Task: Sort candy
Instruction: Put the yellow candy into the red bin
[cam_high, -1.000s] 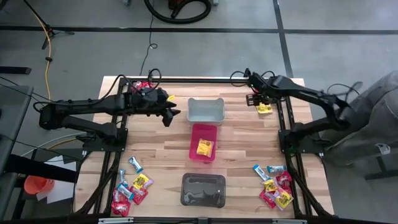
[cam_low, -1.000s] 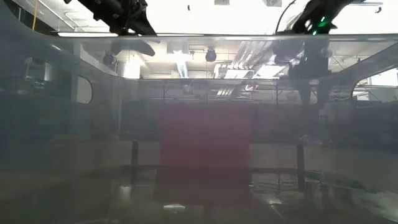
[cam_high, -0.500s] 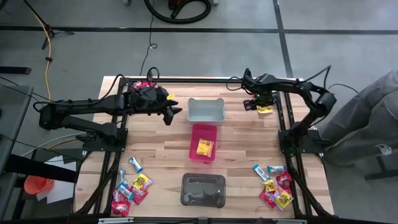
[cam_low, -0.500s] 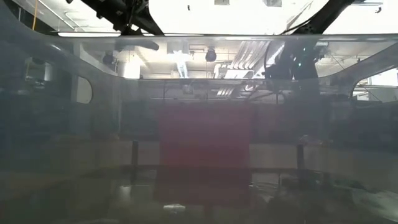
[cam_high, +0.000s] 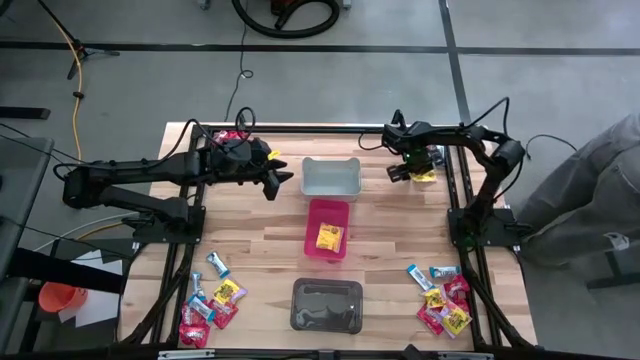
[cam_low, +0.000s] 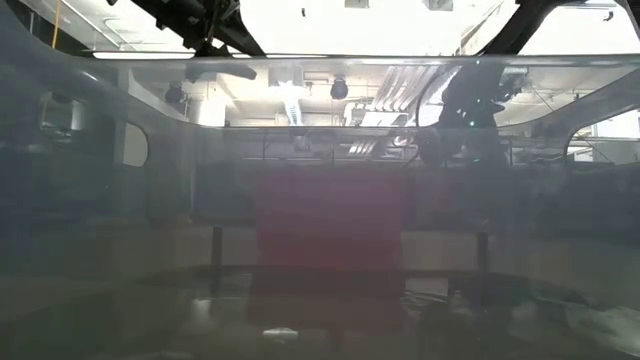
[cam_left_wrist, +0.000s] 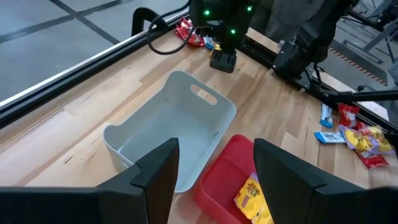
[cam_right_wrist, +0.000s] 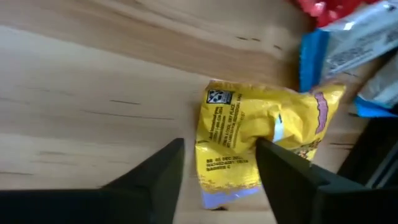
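Observation:
The candy lies in heaps at the near left (cam_high: 210, 300) and near right (cam_high: 442, 300), and some lies at the far corners. My right gripper (cam_high: 405, 170) points down at the far right, open, over a yellow packet (cam_right_wrist: 249, 140) lying flat on the wood. One finger (cam_right_wrist: 283, 171) stands over the packet, and the other (cam_right_wrist: 155, 177) stands over bare wood beside it. My left gripper (cam_left_wrist: 214, 180) hangs open and empty above the table, left of the grey bin (cam_high: 331, 177). Another yellow packet (cam_high: 328, 237) lies in the pink bin (cam_high: 328, 212). My right gripper comes at the yellow packet from above, its fingers astride the packet's one long edge (cam_right_wrist: 208, 149). I cannot tell whether either finger touches the packet or the table. The packet lies flat on the wood.
A dark bin (cam_high: 326, 305) stands near the front edge, in line with the pink and grey bins. A blue-and-white packet (cam_right_wrist: 348, 50) and a red one (cam_right_wrist: 329, 6) lie close beside the yellow packet. The black frame rail (cam_high: 320, 128) runs along the far edge.
My right gripper has come down toward the yellow packet at the far right, its arm folding in at the elbow and the wrist tipping steeper. The packet has stayed where it was.

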